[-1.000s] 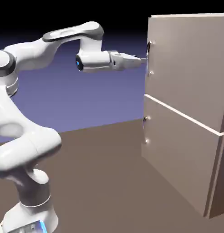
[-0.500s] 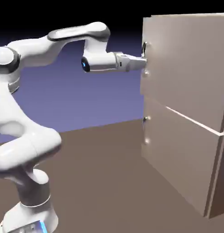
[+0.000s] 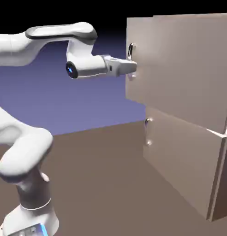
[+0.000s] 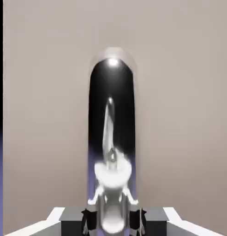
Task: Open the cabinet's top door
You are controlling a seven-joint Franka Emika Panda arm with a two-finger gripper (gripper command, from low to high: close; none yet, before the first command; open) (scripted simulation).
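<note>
A tall taupe cabinet [image 3: 189, 73] is filling the exterior view's right side, its right edge cut off. Its top door [image 3: 138, 32], upper middle, is standing partly open. A white robot arm [image 3: 30, 150] is reaching from the left, its elbow cropped. The gripper [image 3: 135, 67] is closing tightly on the door's silver handle [image 3: 131, 50], hiding the handle's middle. In the hand view, shiny reflections are making the handle's shape hard to read.

The tall, boxy, matte taupe cabinet [image 3: 184, 138] is standing upright at the right of the frame. Its taller flat taupe top door [image 3: 137, 85], with a slim silver loop handle [image 3: 131, 50], is hanging partly open, apparently, reaching toward upper centre.
</note>
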